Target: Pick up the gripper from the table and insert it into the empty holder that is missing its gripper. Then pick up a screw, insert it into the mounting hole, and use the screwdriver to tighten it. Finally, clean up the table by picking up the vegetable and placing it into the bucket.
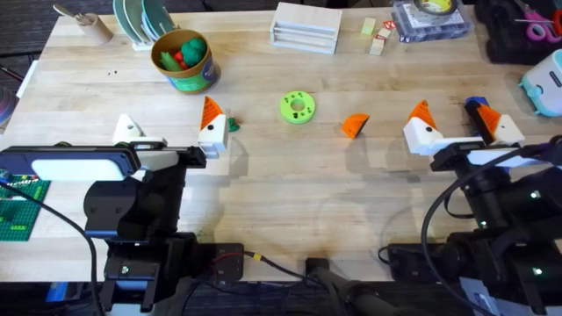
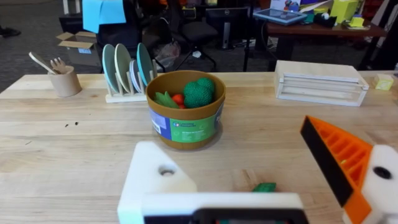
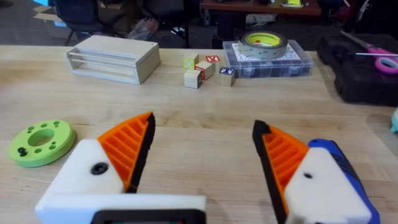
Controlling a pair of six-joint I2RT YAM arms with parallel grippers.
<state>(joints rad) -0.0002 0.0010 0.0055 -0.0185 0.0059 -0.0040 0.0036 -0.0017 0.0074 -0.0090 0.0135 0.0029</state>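
Our left gripper [image 1: 169, 134] stands released, its fingers spread with nothing between them: the outer one is the bare white holder [image 1: 129, 128] lacking its tip, the inner one carries an orange ribbed pad. Just behind them sits the bucket [image 1: 184, 61], already showing red and green toys inside, and a bit of green, seemingly the vegetable [image 1: 233, 125], lies on the counter [image 1: 290, 184] near the inner finger. Moving right, we pass a bright green ring [image 1: 297, 107], then the loose orange gripper [image 1: 355, 125], alone on bare wood between our two arms. Further right, our right gripper [image 1: 457, 129] also stands apart and empty, both pads fitted; the blue screwdriver [image 1: 475, 106] lies against its outer finger.

We judge the orange piece light, rigid and smooth-sided, so it may skate or twist if nipped at its thin edge. Its ribbed face should give purchase; we would take it across the thicker end, squarely, leaving the mating side free for the holder.
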